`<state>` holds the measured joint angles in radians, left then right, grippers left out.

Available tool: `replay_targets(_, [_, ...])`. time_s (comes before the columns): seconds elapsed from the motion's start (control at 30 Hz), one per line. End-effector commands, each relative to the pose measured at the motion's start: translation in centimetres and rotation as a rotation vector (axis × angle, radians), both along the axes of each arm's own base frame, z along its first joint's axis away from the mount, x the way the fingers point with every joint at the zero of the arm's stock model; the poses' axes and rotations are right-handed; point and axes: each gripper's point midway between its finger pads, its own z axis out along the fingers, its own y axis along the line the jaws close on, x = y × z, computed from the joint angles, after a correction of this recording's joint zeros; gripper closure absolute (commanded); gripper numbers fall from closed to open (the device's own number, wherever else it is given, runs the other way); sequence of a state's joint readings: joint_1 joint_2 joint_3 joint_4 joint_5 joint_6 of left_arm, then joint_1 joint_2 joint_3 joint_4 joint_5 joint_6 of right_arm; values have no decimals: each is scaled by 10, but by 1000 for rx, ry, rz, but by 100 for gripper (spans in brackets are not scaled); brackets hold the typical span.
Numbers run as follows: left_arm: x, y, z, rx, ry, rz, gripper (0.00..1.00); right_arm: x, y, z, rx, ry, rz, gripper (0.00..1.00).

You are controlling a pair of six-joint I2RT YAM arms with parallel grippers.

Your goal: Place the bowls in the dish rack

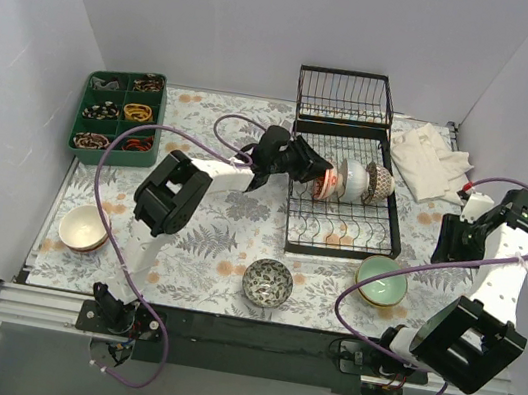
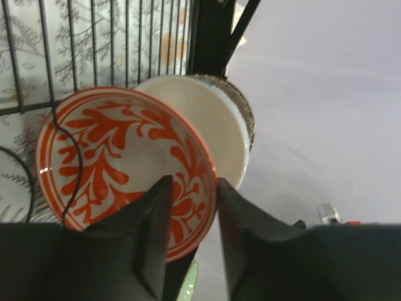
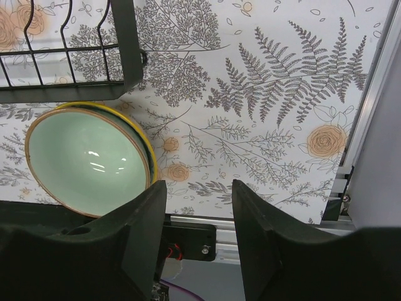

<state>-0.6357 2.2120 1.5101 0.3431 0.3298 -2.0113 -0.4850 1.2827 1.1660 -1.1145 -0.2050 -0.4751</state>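
Note:
The black wire dish rack (image 1: pixel 338 242) stands at the back centre. Three bowls stand on edge in it: a red-orange patterned one (image 1: pixel 325 185), a white one (image 1: pixel 353 180) and a brown lattice one (image 1: pixel 380 183). My left gripper (image 1: pixel 315 174) is partly open around the rim of the red-orange bowl (image 2: pixel 119 157), one finger inside and one outside, with the white bowl (image 2: pixel 219 125) right behind it. My right gripper (image 1: pixel 448 247) is open and empty, right of the rack. A pale green bowl (image 3: pixel 81 160) lies stacked in a yellow-rimmed one (image 3: pixel 143 135) below it. A blue-patterned bowl (image 1: pixel 268 282) and a cream bowl (image 1: pixel 85 227) sit on the table.
A green compartment tray (image 1: pixel 120 116) with small items is at the back left. A crumpled white cloth (image 1: pixel 432 160) lies at the back right. The rack's taller basket end (image 1: pixel 346 98) faces the back wall. The rack's corner (image 3: pixel 125 63) shows in the right wrist view.

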Motion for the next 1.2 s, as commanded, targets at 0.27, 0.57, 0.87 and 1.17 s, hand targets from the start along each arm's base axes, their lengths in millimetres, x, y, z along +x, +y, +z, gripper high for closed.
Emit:
replay_targets(0.27, [-16, 19, 31, -35, 110, 63, 38, 8, 5, 5, 18, -71, 15, 45])
replay_targets(0.57, [-22, 29, 57, 7, -64, 4, 29, 3, 13, -3, 40, -80, 25, 45])
replay_targets(0.87, [-67, 62, 134, 156, -588, -317, 29, 15, 17, 9, 69, -136, 54, 45])
replay_targets(1.17, [-212, 140, 72, 544, -1146, -1090, 42, 55, 24, 55, 141, -297, 98, 45])
